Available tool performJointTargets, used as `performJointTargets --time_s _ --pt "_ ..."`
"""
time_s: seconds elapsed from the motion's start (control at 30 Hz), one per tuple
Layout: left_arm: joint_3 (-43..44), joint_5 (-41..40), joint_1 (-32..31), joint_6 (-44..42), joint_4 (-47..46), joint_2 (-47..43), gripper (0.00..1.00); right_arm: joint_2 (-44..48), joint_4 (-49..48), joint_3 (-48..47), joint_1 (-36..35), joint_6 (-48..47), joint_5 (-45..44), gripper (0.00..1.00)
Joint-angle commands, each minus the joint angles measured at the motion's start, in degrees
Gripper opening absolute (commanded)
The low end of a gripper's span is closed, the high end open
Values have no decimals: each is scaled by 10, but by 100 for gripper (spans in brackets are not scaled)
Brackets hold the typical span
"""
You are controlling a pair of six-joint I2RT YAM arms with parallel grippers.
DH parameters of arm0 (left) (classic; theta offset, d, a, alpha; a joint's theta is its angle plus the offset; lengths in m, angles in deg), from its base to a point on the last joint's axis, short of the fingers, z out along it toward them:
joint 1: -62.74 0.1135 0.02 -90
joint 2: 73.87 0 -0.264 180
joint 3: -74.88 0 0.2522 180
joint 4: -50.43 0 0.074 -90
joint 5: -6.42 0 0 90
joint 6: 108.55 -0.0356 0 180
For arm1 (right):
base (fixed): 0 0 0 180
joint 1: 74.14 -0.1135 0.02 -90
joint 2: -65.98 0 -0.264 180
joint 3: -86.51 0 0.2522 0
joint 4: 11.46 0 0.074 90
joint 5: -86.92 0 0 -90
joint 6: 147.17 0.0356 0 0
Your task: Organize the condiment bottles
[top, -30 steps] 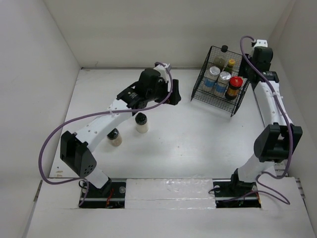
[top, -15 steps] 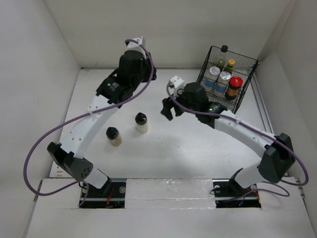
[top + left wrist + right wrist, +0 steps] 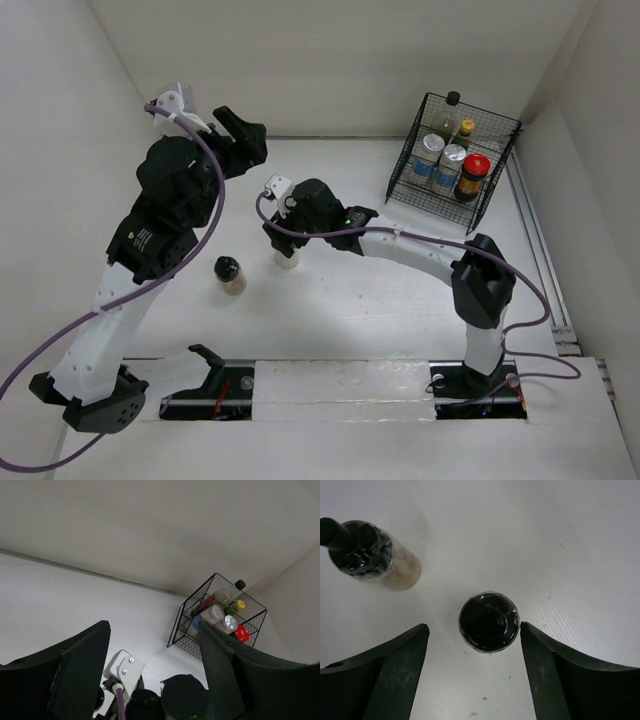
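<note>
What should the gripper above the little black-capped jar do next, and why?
Probably lower the right gripper straight down a little, then close it. Its jaws are open on either side of the black-capped jar, which stands upright on the table and is not yet held.

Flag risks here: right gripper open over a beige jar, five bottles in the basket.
1. The jar sits off-centre in the open right gripper, nearer one finger; closing may shove or tip it.
2. The other jar stands close by; the arm could knock it when lifting away.
3. The basket already holds five bottles; room looks tight, so placing may bump them.
</note>
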State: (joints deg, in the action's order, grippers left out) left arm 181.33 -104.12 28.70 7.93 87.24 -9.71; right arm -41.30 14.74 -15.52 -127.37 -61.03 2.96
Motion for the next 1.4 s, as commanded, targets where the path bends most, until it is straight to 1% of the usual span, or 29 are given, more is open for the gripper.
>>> performJointTargets --time_s 0.0,0.03,0.1,0.13,0.23,0.33,0.37,0.4,0.47,0.5,0.57,0.63,0.67,0.7,0.73,0.77,0.8,0.87,0.9,1.0,1.03,1.1,1.13,1.27,1.37 --pt "-9 -33 -1 -9 -34 -25 67 -17 1 -37 1 -3 -42 78" --pt "-21 -33 -1 -9 -34 -31 67 -22 8 -44 1 -3 -53 68" --pt "-35 -26 -1 -9 -34 -36 67 -31 13 -51 1 3 -59 68" --pt "-41 -26 -1 -9 -34 -36 67 -39 19 -57 1 3 -66 65" --pt "-49 -26 -1 -15 -34 -41 67 -52 19 -63 1 9 -72 65" --pt "-61 -12 -1 -27 -40 -41 67 -63 7 -68 1 16 -72 56" --pt "-61 -7 -1 -27 -40 -41 68 -68 1 -68 1 21 -72 44" --pt "-66 -6 -1 -27 -40 -36 68 -68 1 -68 1 21 -72 38" --pt "-80 9 -1 -27 -45 -36 68 -68 -7 -68 1 29 -79 29" --pt "-80 9 -1 -33 -45 -36 68 -59 -7 -68 1 29 -84 19" --pt "-96 9 -1 -33 -50 -36 69 -50 -15 -62 1 35 -102 11" --pt "-96 9 -1 -33 -50 -36 69 -21 -1 -62 1 35 -127 8" --pt "-96 9 -1 -33 -50 -36 69 -7 -1 -56 1 35 -135 8" --pt "-96 9 -1 -33 -56 -36 69 7 -1 -51 16 35 -144 8" --pt "-96 9 -1 -33 -56 -29 70 40 -1 -35 25 35 -144 6" --pt "-82 15 -1 -39 -56 -23 70 58 -1 -25 36 35 -149 6" --pt "-74 16 -1 -46 -62 -23 71 91 -1 -10 62 41 -142 6" --pt "-56 16 -1 -51 -62 -8 71 121 11 -3 95 46 -125 6" --pt "-38 16 -1 -51 -62 -3 71 136 16 5 130 46 -117 6" --pt "-25 32 -1 -51 -68 15 73 184 31 15 181 46 -109 5" --pt "-30 39 -1 -51 -68 20 73 192 42 15 215 46 -109 5" --pt "-36 58 -1 -45 -73 37 74 203 52 -1 251 40 -109 5" --pt "-36 63 -6 -40 -73 37 74 203 72 -10 287 39 -94 5" --pt "-23 68 -6 -40 -78 65 74 192 85 -39 360 34 -54 5" --pt "-16 74 -6 -40 -78 80 74 175 85 -58 385 27 -25 8"
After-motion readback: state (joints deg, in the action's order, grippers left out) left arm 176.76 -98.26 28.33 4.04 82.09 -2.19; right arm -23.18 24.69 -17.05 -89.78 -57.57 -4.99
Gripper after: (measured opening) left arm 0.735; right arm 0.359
